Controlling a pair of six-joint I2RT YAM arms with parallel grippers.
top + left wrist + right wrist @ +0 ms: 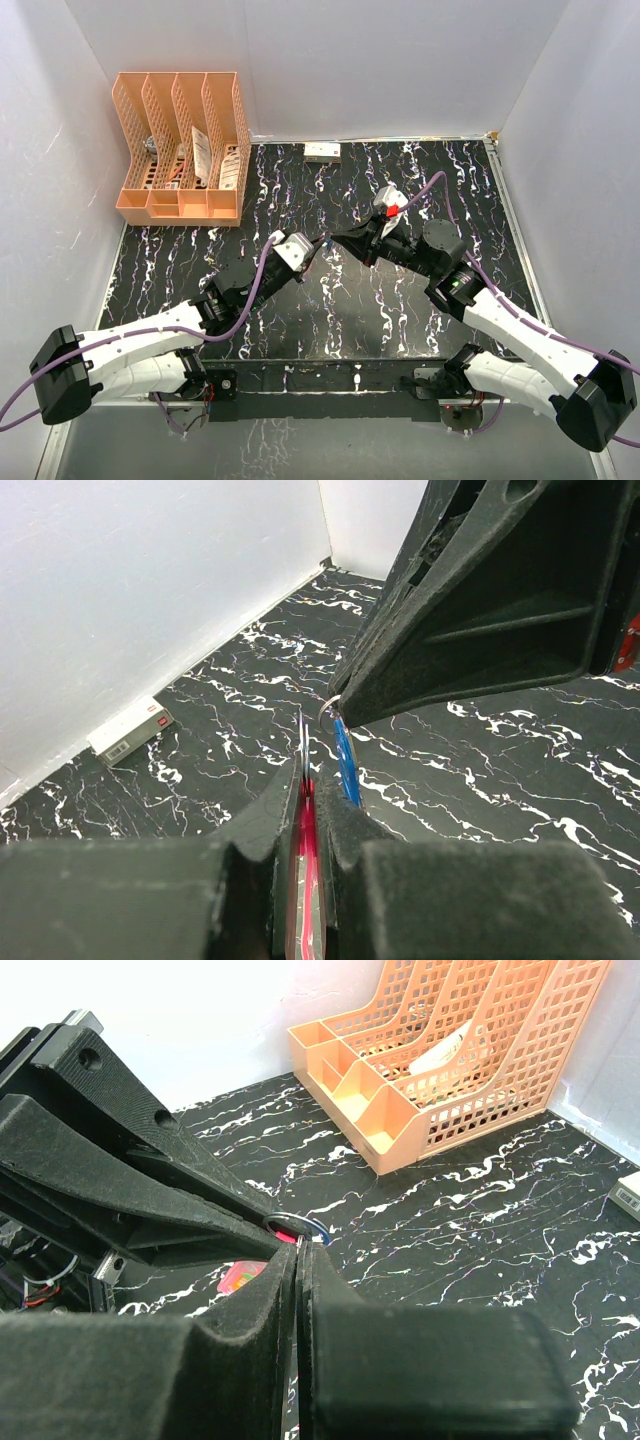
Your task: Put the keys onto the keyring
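My left gripper [308,780] is shut on the red strap [306,850] of the keyring and holds it above the table. The thin metal ring [297,1228] stands just past its tips. The blue key [347,765] hangs beside the left gripper's right finger, its top at the ring. My right gripper [298,1252] is shut, tip to tip with the left one, with a thin silvery sliver between its jaws at the ring. This looks like the silvery-white key, though most of it is hidden. In the top view both grippers [332,243] meet mid-table.
An orange file organiser [182,148] with papers stands at the back left. A small white box [322,151] lies by the back wall. The table is black marble-patterned [330,320], with white walls around it.
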